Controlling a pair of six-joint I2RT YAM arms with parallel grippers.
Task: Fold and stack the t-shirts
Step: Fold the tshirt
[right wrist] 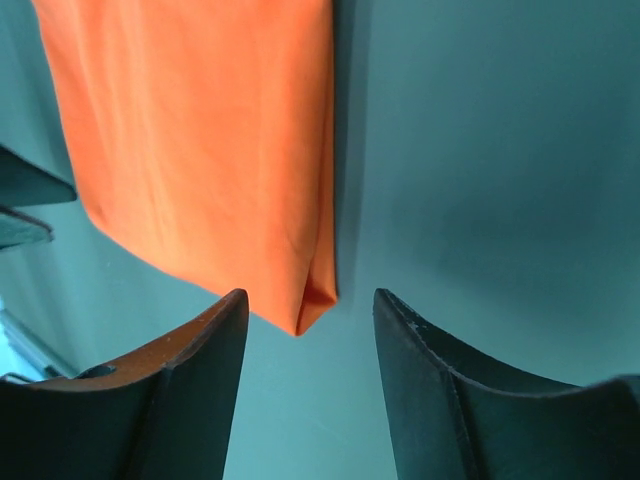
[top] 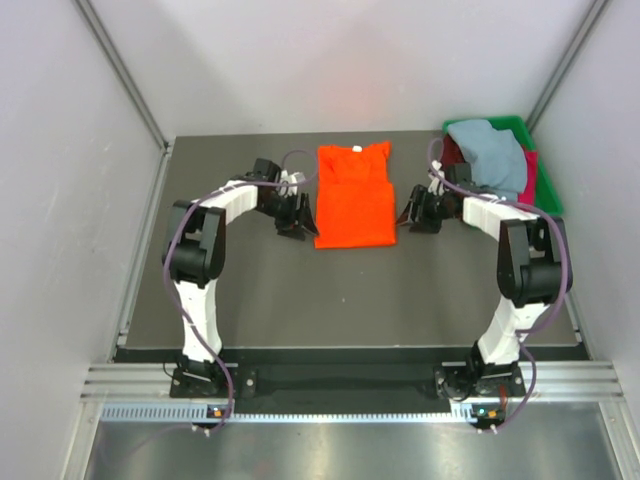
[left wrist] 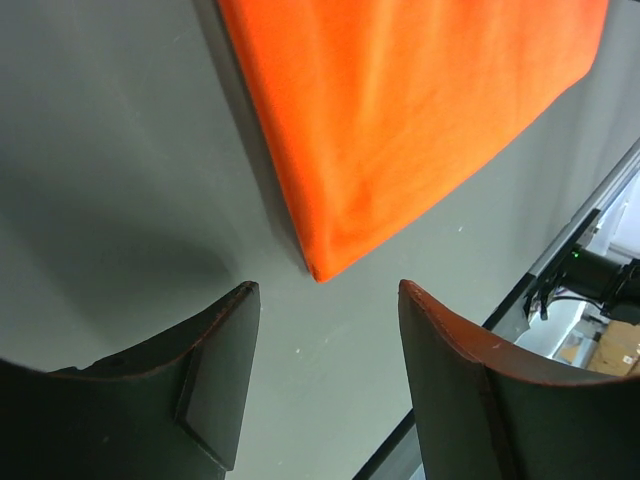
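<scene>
A bright orange t-shirt lies flat mid-table, its sides folded in to a narrow rectangle with the collar at the far end. My left gripper is open and empty beside its near left corner; that corner shows in the left wrist view just ahead of the jaws. My right gripper is open and empty beside the near right corner, which shows in the right wrist view, just ahead of the gripper. A pale grey-blue t-shirt lies heaped on dark red ones at the back right.
A green plastic tray at the back right corner holds the heaped shirts. Grey walls close in the table on the left, back and right. A metal rail runs along the near edge by the arm bases.
</scene>
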